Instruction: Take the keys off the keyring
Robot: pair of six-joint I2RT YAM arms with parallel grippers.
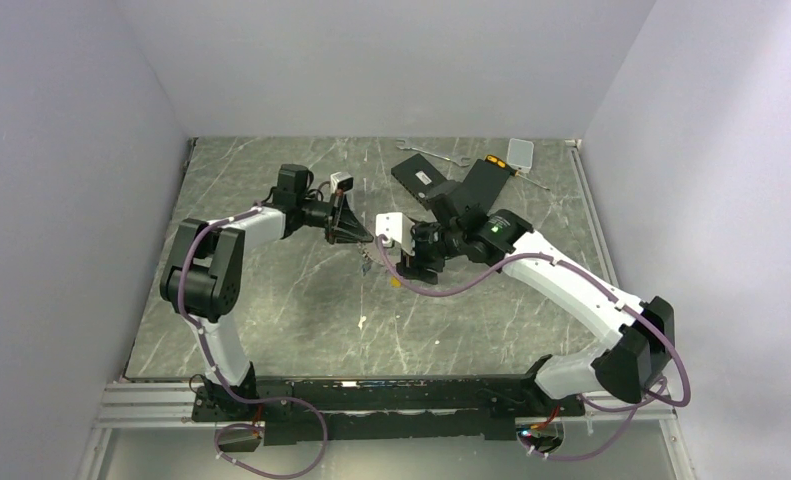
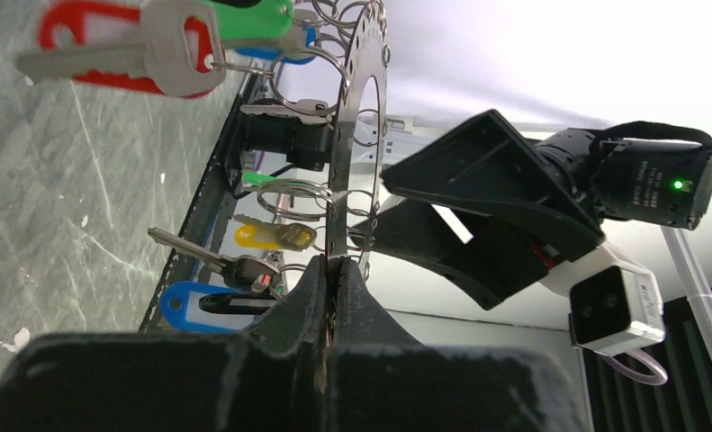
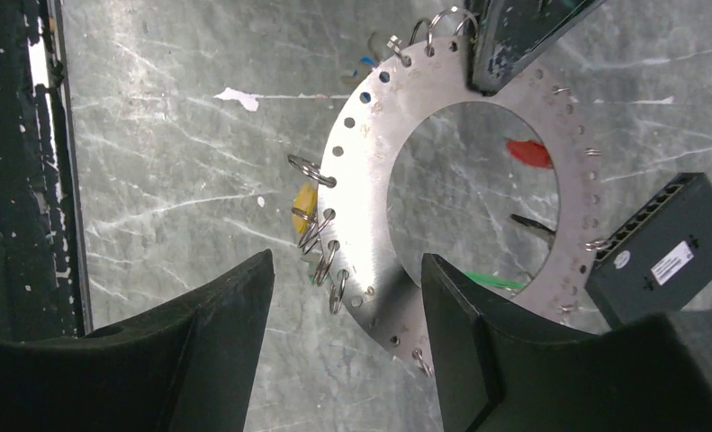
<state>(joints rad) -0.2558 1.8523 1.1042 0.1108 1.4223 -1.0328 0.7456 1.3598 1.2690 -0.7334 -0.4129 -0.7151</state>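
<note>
The keyring (image 2: 363, 99) is a flat silver ring plate with holes round its rim and small split rings. It is held roughly level above the table (image 1: 271, 320). My left gripper (image 2: 336, 270) is shut on its rim. Keys hang from it: red (image 2: 91, 36), green (image 2: 253, 18), yellow (image 2: 262, 236), black (image 2: 244, 270) and blue (image 2: 190, 306). In the right wrist view the keyring (image 3: 379, 180) lies between the tips of my open right gripper (image 3: 347, 261), which touches nothing. From above, both grippers meet at the keyring (image 1: 376, 252).
A black flat box (image 1: 421, 178) lies at the back centre and shows in the right wrist view (image 3: 662, 247). A silver wrench (image 1: 431, 150) and a small clear box (image 1: 519, 150) lie near the back wall. White walls enclose the table.
</note>
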